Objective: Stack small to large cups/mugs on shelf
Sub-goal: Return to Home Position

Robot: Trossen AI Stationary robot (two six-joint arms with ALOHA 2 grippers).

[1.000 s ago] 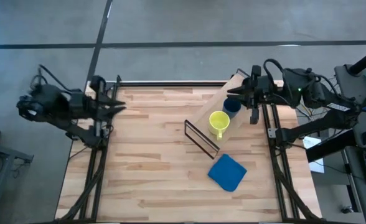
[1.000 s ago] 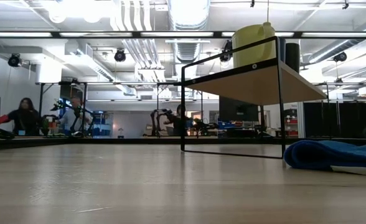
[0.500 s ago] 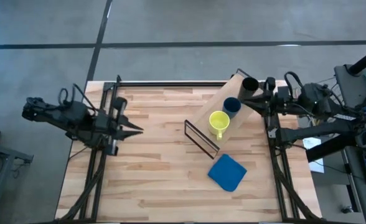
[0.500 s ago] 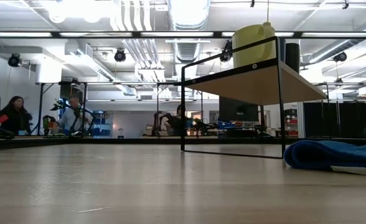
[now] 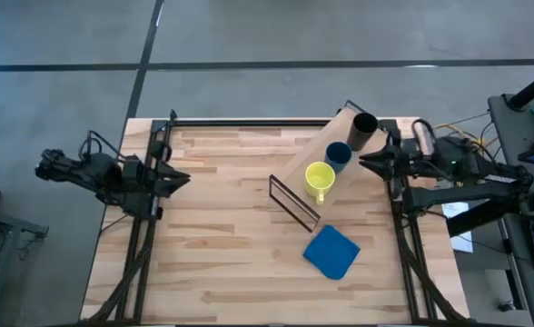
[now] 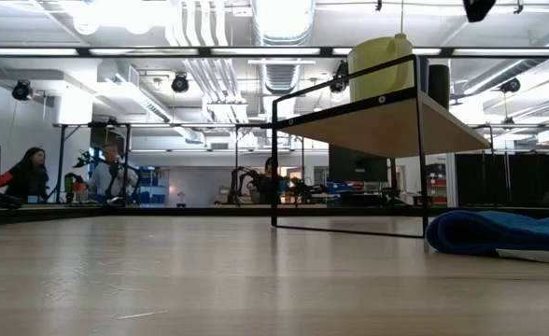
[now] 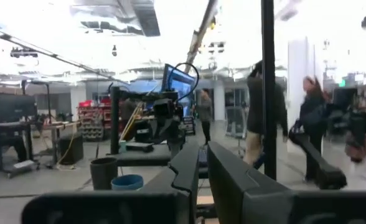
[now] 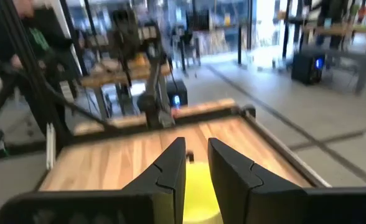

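The shelf point(image 5: 296, 175) stands slantwise on the right half of the table, and its board shows from below in the low view point(image 6: 387, 126). On the board three vessels stand apart in a row: the yellow mug point(image 5: 319, 179), the dark blue cup point(image 5: 338, 154) and the black cup point(image 5: 363, 127). My right gripper point(image 5: 363, 162) hangs slightly open beside the shelf, toward the table's right edge, close to the blue cup. In its wrist view the yellow mug point(image 8: 198, 186) shows past the fingers. My left gripper point(image 5: 186, 179) is shut over the table's left edge, far from the cups.
A flat blue pad point(image 5: 331, 252) lies on the table near the shelf's near end, and it also shows in the low view point(image 6: 499, 233). The wooden tabletop point(image 5: 222, 236) lies bare left of the shelf. People move about in the room behind.
My right gripper has drawn back from over the black cup toward the table's right edge and a little toward the near side, and the cup now shows uncovered on the shelf. My left gripper swung out over the table, then back toward the left edge. The cups have stayed put.
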